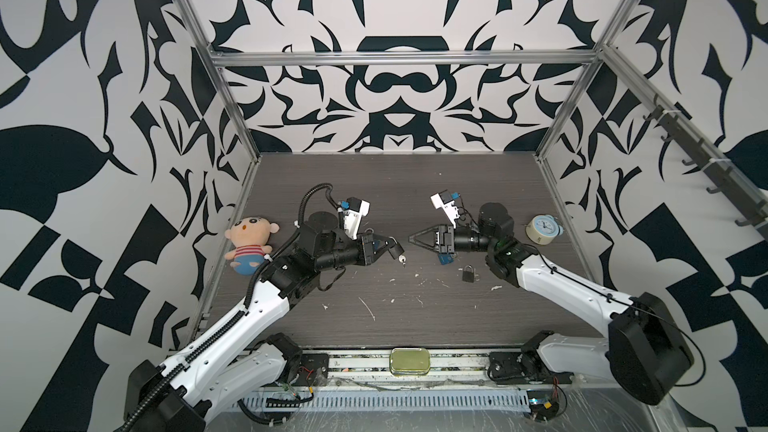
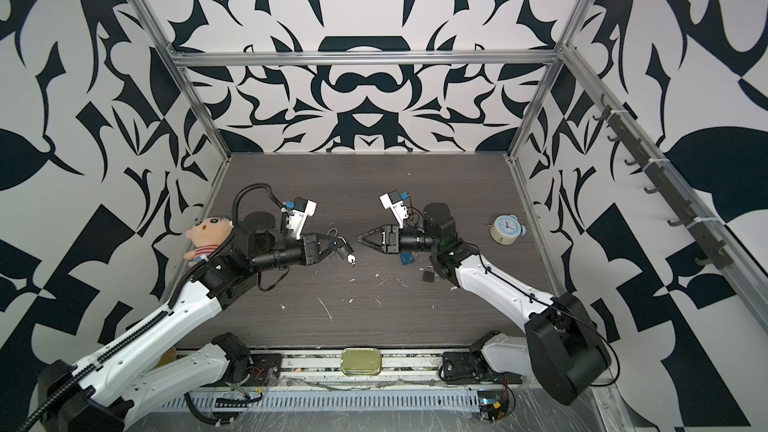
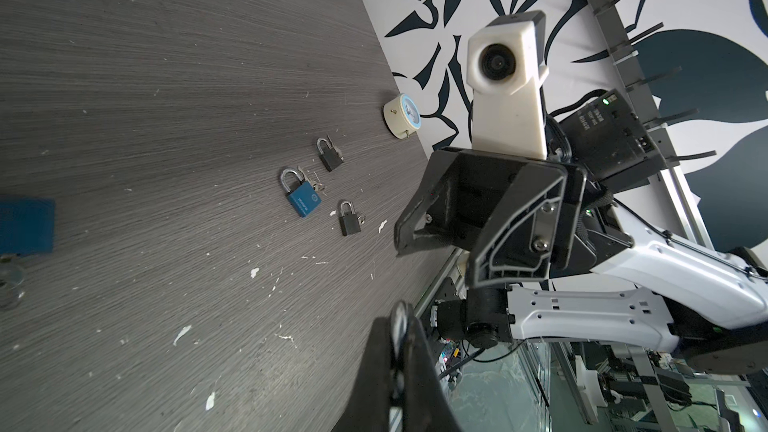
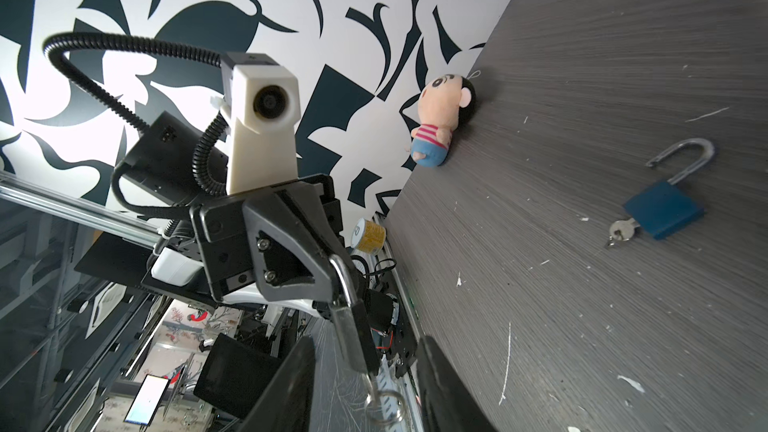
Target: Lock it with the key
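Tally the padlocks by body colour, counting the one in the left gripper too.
Black: 3 (held padlock in the left gripper, loose black pair)
Blue: 2 (shut blue padlock, open blue padlock)
Total: 5

The doll (image 1: 249, 245) is being parked at the left edge of the tabletop (image 1: 415, 184), the clock (image 1: 542, 229) way over on the right. A padlock (image 1: 398, 250) is being held above the middle by the left gripper (image 1: 390, 244), key (image 1: 402, 258) under it. A second padlock (image 1: 468, 273) is being left beside the right arm (image 1: 552, 284), a tin (image 1: 409, 361) out front.
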